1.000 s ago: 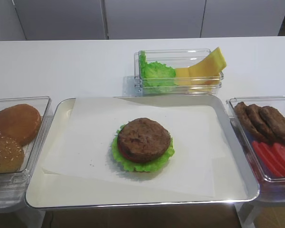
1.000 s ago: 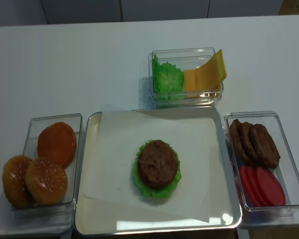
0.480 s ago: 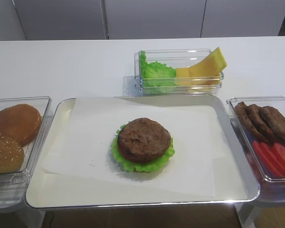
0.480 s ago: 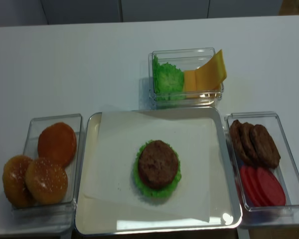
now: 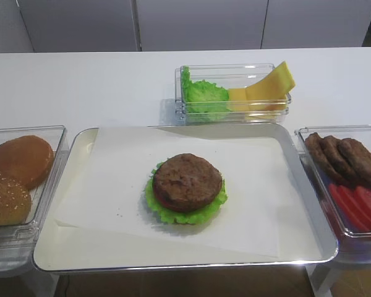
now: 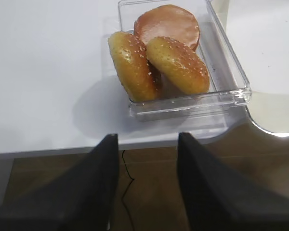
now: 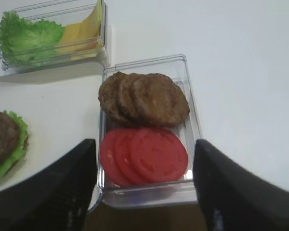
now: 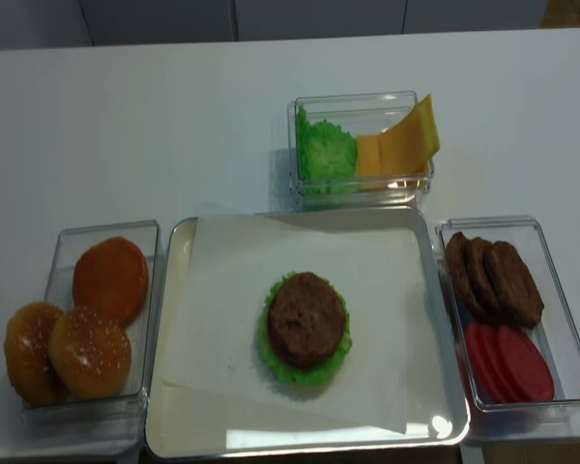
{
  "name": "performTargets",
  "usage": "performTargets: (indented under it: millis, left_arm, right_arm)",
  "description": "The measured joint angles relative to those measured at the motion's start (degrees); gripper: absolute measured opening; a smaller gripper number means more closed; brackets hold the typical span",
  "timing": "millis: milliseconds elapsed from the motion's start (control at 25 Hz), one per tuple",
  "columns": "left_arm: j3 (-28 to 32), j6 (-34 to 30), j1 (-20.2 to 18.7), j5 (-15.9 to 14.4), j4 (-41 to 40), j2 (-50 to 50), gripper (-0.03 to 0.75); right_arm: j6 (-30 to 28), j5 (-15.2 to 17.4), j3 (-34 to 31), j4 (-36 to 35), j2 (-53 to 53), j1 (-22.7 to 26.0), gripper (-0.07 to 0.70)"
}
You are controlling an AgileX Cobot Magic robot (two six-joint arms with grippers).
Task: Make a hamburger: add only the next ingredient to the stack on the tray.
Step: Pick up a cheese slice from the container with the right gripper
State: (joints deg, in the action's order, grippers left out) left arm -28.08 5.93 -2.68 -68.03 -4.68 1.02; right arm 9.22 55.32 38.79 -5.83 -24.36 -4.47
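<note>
Left gripper [image 6: 145, 180], jaws apart and empty, hangs over the table edge at 6 o'clock of the bun tub [image 6: 233, 72]. Tray [image 5: 74, 260] centre: stack [image 5: 187, 187] topped by bare patty; cheese slice [image 5: 269, 83] leans in the far tub [image 5: 234, 69], 12 o'clock of the tray, beside lettuce [image 5: 204, 96]. Right gripper [image 7: 143, 180], jaws wide and empty, hovers short of the tomato slices [image 7: 144, 155], loose patties [image 7: 144, 98] at their 12 o'clock.

Seen past two dark, spread fingers [image 7: 58, 187] of the right gripper [image 7: 143, 190]: a clear tub [image 7: 190, 96] holding overlapping brown patties [image 7: 144, 98] and tomato slices [image 7: 144, 155], a farther tub [image 7: 103, 45] with lettuce [image 7: 26, 36] and cheese slices [image 7: 82, 31], and the stack [image 7: 5, 142] at left.
</note>
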Motion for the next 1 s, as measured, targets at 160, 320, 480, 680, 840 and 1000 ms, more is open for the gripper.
performTargets:
  millis: [160,320,480,680,840,1000]
  left_arm:
    - [0.0,0.0,0.0,0.0,0.0,0.0,0.302]
    - [0.0,0.0,0.0,0.0,0.0,0.0,0.302]
    - [0.0,0.0,0.0,0.0,0.0,0.0,0.302]
    - [0.0,0.0,0.0,0.0,0.0,0.0,0.302]
    - [0.0,0.0,0.0,0.0,0.0,0.0,0.302]
    - [0.0,0.0,0.0,0.0,0.0,0.0,0.302]
  right_arm:
    - [-0.2,-5.1,3.5,-1.9,-11.8,0.0,0.484]
    - [-4.7,-8.8,8.0,-5.6,-24.4,0.0,0.477]
    - [-9.9,-11.1,14.0,-11.3,-37.9,0.0,0.458]
    - [-15.5,-12.1,23.5,-15.9,-53.5,0.0,0.452]
    - [-16.4,-12.5,31.0,-17.1,-64.3,0.0,0.451]
    - [-17.7,-12.7,37.7,-18.7,-72.6,0.0,0.451]
